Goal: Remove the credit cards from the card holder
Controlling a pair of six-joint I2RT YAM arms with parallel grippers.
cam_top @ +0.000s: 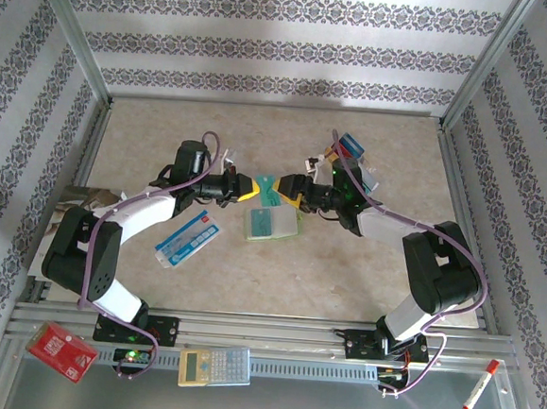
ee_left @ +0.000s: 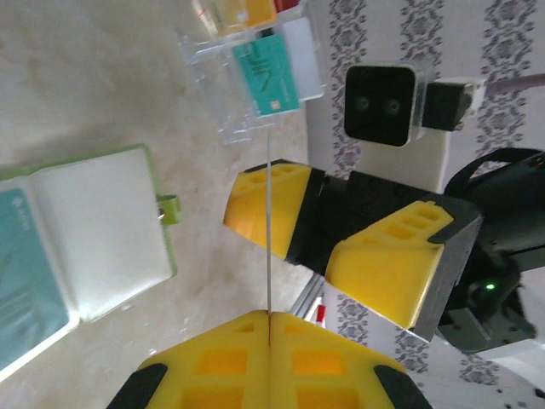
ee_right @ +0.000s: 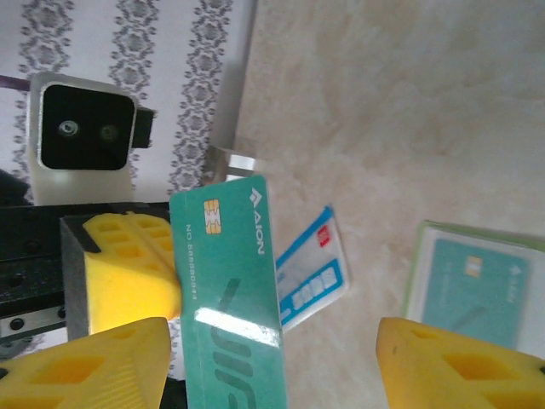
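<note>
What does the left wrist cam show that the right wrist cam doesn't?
Left wrist, not right wrist: a clear stand holding other cards, and the held card seen edge-on. Right wrist, not left wrist: the blue-and-white packet and the held card's teal face with its chip. Both: the left gripper shut on that card, and the open wallet with a teal card inside.

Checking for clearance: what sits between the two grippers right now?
A teal credit card, shut in the left gripper and standing between the right gripper's open jaws. The right wrist view shows it best.
</note>
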